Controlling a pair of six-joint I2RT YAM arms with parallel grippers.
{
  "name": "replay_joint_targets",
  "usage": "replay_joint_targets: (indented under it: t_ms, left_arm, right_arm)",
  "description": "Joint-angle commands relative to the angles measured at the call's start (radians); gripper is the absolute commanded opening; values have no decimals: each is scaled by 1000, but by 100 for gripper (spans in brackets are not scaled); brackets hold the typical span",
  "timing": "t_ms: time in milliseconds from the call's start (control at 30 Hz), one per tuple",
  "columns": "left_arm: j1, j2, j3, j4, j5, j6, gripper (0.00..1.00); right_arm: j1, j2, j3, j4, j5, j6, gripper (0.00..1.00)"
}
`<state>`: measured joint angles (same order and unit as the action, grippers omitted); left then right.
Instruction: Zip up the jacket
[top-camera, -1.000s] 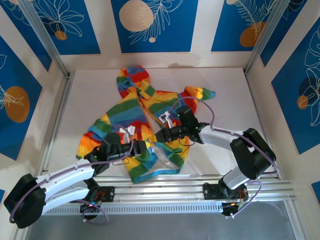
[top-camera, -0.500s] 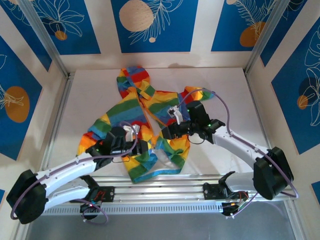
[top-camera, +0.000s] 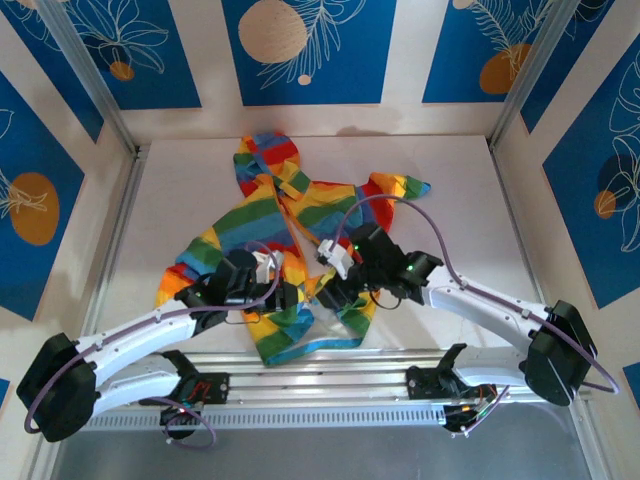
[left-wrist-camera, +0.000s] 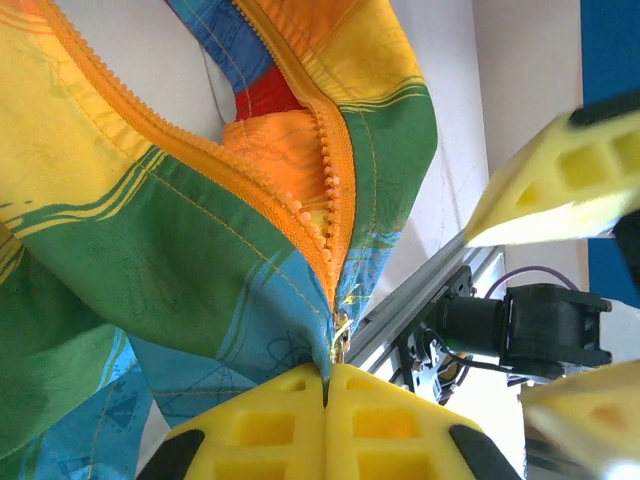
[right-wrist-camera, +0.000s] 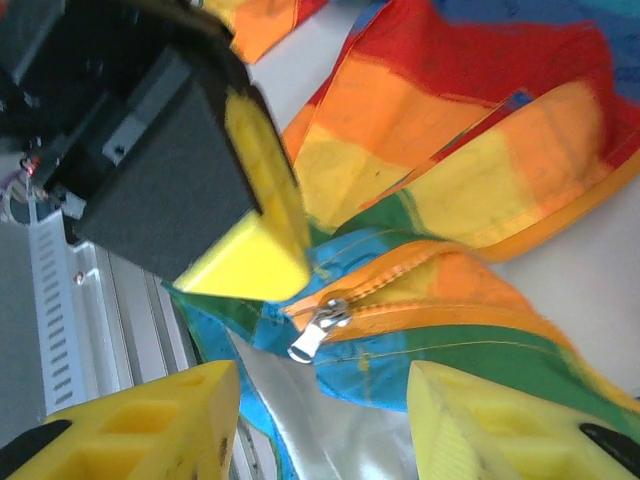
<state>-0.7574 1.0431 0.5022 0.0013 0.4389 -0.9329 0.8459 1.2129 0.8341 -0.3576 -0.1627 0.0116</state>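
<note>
Near rail: an aluminium rail (top-camera: 400, 372) edges the desk (top-camera: 450, 200), and both arm bases sit at it.
Left fingers: the left fingers (left-wrist-camera: 290, 425) are pressed together. They pinch the blue hem (left-wrist-camera: 235, 350) of the jacket (left-wrist-camera: 130, 270) right at the foot of its orange zipper (left-wrist-camera: 335, 180), and have hardly shifted in the last second.
Right fingers: the right fingers (right-wrist-camera: 150, 420) are spread and point at the hem just beside the left ones. A moment ago they hung lower over the right front panel. The arm has since stretched out and dropped them here.
Zipper pull: the silver pull (right-wrist-camera: 318, 330) now lies between the spread tips, untouched as far as I can tell.
Zipper teeth: the two rows meet only at the hem and part above it.
Jacket body: rainbow-striped, it lies flat mid-desk with the hood (top-camera: 265, 160) farthest away.
Meaning: the hem is anchored and the pull is lined up. I judge that closing on the pull comes next, with nearly the whole zip left to do.
</note>
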Motion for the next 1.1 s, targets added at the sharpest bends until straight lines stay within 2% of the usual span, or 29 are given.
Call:
replay_joint_targets:
  t_ms: [0, 133, 267, 800, 867, 1067]
  left_arm:
    - [0, -6, 27, -24, 30, 4, 0]
    - [0, -15, 31, -27, 29, -4, 0]
    - [1, -25, 30, -24, 28, -15, 0]
    - [0, -61, 16, -35, 9, -26, 0]
    - [-1, -60, 15, -34, 10, -28, 0]
    - [1, -58, 19, -43, 15, -21, 0]
  right_arm:
    - [64, 3, -31, -13, 101, -33, 48]
    - [117, 23, -41, 2, 188, -76, 49]
    - [134, 61, -22, 5, 217, -113, 49]
    - [140, 156, 40, 58, 187, -173, 49]
    - [141, 158, 39, 64, 187, -170, 46]
    - [143, 154, 33, 68, 205, -175, 25]
